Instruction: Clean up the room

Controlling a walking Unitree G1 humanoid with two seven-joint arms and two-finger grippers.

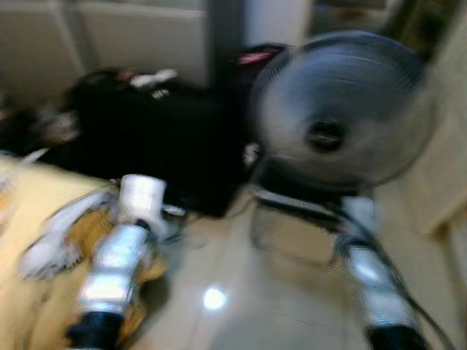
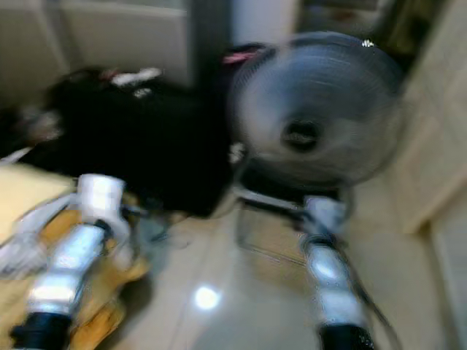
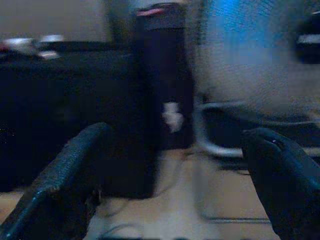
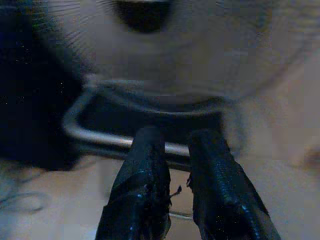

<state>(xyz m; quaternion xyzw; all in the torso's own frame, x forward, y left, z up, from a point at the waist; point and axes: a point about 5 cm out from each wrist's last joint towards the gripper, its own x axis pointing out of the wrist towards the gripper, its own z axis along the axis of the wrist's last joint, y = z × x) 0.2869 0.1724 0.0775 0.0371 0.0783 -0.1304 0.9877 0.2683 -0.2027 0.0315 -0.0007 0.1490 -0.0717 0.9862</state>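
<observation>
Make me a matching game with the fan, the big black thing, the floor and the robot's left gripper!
Things:
1. fan
2. black case
3. floor
4. left gripper

Descriptions:
A. shiny tan, with a bright light spot
B. fingers wide apart
C. round grey grille on a metal stand
D. dark and boxy, left of the fan

Pairs: 1-C, 2-D, 3-A, 4-B

Lived-in home room, cluttered corner, frames motion-blurred

Glossy beige tiled floor (image 1: 241,292) with a ceiling-light glare spot; round grey wire-guard floor fan (image 1: 339,109) on a bent metal tube stand (image 1: 292,211); big black bag or case (image 1: 160,138) with loose items piled on top; yellow fabric bedding (image 1: 29,240) on the left; pale panelled cabinet doors (image 1: 139,36) behind, cream wall on the right
</observation>
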